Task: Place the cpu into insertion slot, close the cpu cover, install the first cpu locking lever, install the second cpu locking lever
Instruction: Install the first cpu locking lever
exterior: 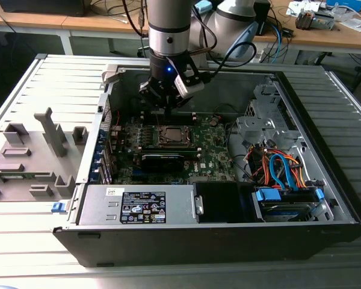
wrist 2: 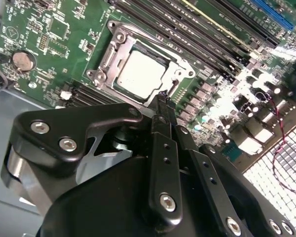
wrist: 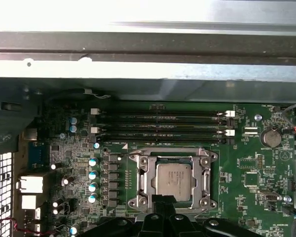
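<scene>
On the exterior view's left, a grey fixture (exterior: 30,153) of blocks and posts sits well apart from the work, outside the open computer case (exterior: 216,235). Inside the case, the power supply (exterior: 138,205) lies along the near wall and the green board beyond it. The gripper (exterior: 166,108) hangs above the board with the insertion slot (exterior: 171,136) just below it and a little nearer the camera. In the first wrist view the cpu (wrist: 173,179) sits in the slot, silvery top up, and the cpu cover (wrist: 143,180) seems to lie flat as a frame around it. I cannot tell how the levers stand. In the second wrist view the fingertips (wrist 2: 161,101) are drawn together with nothing visibly between them. They point down at the slot's rim between the two banks of memory slots (wrist: 160,123), which run parallel to that edge. Towards the exterior view's right, orange and blue cables (exterior: 283,171) bunch above a drive.
</scene>
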Motion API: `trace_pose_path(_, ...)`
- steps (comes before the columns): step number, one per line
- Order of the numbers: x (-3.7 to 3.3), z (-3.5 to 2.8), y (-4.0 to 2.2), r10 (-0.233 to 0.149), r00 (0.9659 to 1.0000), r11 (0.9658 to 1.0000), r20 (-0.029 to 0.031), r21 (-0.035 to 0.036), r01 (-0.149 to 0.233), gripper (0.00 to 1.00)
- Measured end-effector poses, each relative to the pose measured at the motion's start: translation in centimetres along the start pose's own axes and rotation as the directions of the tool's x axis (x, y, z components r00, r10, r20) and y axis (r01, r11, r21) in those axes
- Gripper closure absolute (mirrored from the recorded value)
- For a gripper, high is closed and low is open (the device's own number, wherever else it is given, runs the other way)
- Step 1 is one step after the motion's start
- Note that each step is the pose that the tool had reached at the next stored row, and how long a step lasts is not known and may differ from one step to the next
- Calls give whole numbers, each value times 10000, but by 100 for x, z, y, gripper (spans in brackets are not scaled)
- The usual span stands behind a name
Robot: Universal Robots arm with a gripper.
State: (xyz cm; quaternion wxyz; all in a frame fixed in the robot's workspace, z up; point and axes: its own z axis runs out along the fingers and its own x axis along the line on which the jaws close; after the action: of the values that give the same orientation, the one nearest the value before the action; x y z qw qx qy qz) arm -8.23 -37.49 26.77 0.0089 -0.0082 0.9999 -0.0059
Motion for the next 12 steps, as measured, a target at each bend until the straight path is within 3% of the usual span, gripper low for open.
trace_pose_path(4,52,-1,1,-2,10000,10000,0,0,2,89)
trace_pose_path(12,240,-3,4,-1,10000,10000,1,0,1,89)
